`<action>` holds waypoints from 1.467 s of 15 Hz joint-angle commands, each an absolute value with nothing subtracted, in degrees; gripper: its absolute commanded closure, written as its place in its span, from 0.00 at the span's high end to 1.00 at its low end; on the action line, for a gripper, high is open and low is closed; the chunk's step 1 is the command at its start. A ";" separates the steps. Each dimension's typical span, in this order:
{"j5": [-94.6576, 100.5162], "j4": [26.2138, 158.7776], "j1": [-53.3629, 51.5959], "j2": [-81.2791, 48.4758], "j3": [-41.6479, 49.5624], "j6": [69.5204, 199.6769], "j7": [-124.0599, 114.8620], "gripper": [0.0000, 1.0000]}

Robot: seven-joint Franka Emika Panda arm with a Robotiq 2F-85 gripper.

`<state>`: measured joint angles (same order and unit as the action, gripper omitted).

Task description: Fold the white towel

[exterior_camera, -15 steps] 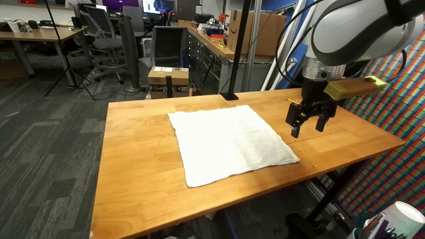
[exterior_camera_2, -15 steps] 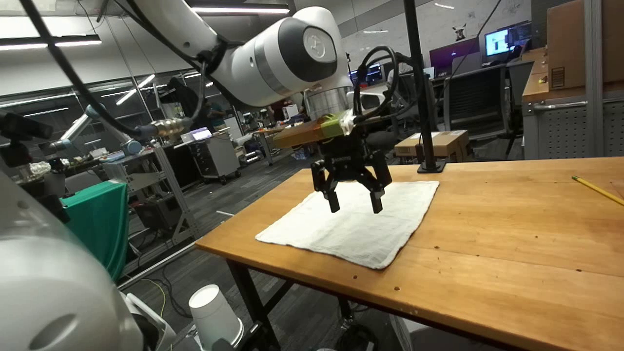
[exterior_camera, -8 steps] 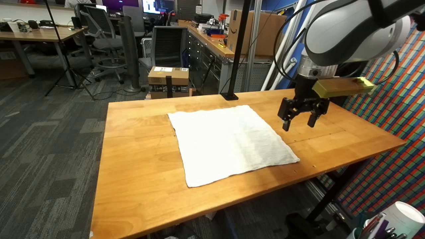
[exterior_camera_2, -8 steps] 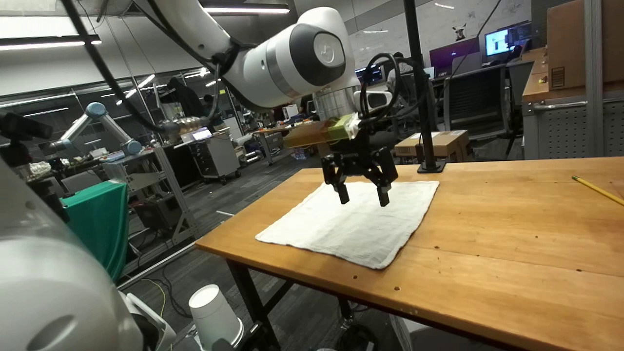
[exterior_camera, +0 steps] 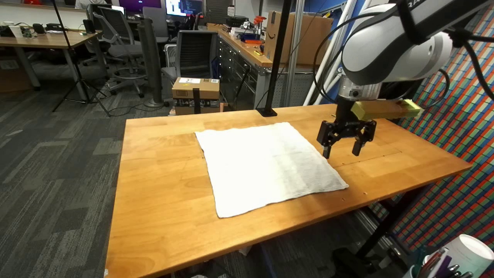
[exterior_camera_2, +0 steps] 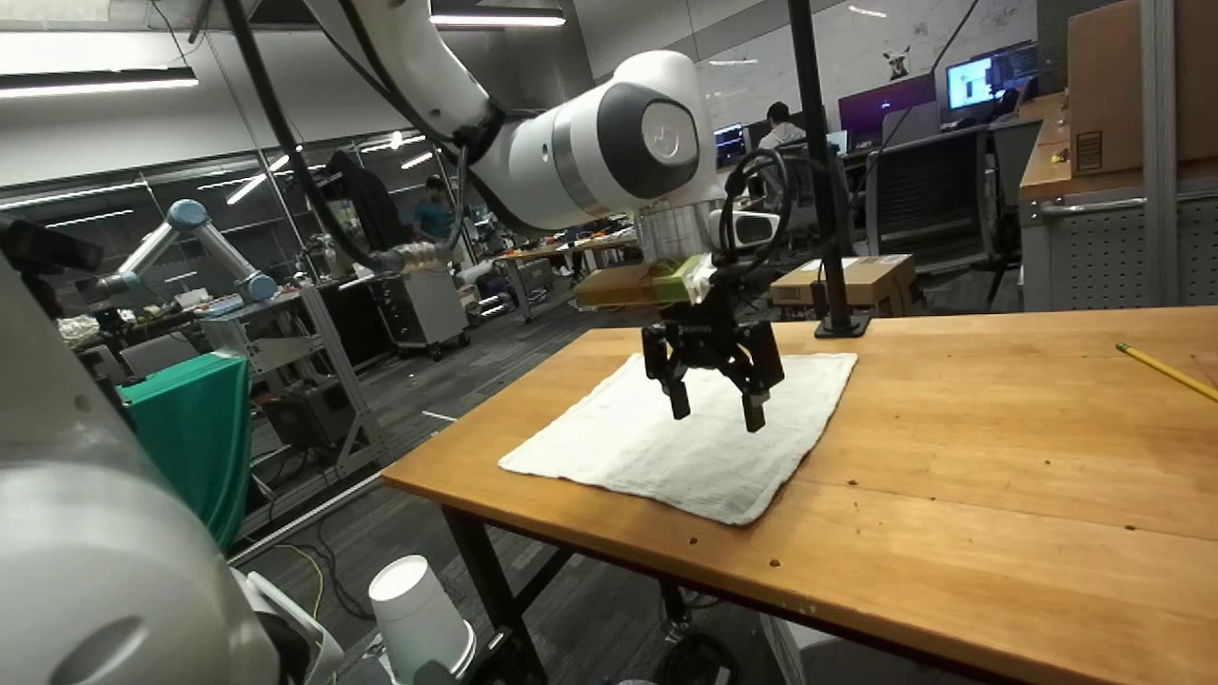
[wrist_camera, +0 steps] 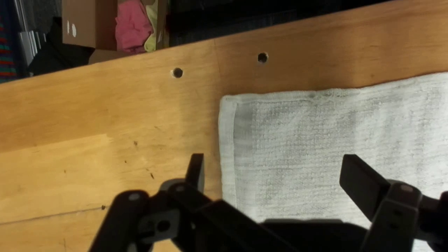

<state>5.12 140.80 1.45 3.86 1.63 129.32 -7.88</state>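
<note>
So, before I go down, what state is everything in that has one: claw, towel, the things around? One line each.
Claw: open, holding nothing, raised above the table
White towel: spread flat, unfolded, ungripped
Pencil: lying on the table, apart from the towel
Cardboard box: open, pink cloth showing
Pens: leaning, partly out of the picture
Green cloth: draped
Monitor: lit
Ceiling light: on

A: Where was free room?
B: Air separated gripper [exterior_camera_2: 717,419] from towel [exterior_camera: 262,170]; bare table [exterior_camera: 162,185] ran beyond the towel's sides.
A: Obstacles noted?
B: Post [exterior_camera: 276,60], upright at the table's far edge. Pencil [exterior_camera_2: 1166,369] lay flat, well apart from the towel.
</note>
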 commanded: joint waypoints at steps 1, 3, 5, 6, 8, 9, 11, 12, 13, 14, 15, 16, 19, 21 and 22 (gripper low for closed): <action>2.35 144.12 2.61 3.33 2.74 131.68 -7.56 1.00; 1.13 145.79 2.92 2.98 3.04 132.64 -7.49 1.00; 0.54 146.80 2.91 2.61 3.03 133.60 -7.63 1.00; 0.35 147.08 2.86 2.50 2.99 133.90 -7.72 1.00; 1.26 146.88 2.81 2.18 2.85 133.93 -8.60 1.00; 1.97 146.36 2.80 2.02 2.78 133.84 -9.36 1.00; 1.97 145.02 2.70 1.52 2.69 133.31 -9.86 1.00; 2.01 144.18 2.62 1.18 2.59 133.11 -9.93 1.00; 1.99 143.03 2.50 0.58 2.46 132.73 -9.77 1.00; 1.81 142.10 2.44 -0.03 2.39 132.40 -9.56 1.00; 1.33 140.89 2.41 -1.05 2.38 131.88 -9.04 1.00; 1.01 140.03 2.38 -1.86 2.39 131.57 -8.75 1.00; 0.46 137.35 2.59 -5.79 2.75 130.40 -7.99 1.00; 0.43 135.75 2.68 -8.53 2.93 129.29 -8.01 1.00; 0.52 134.89 2.65 -9.85 2.97 128.78 -8.08 1.00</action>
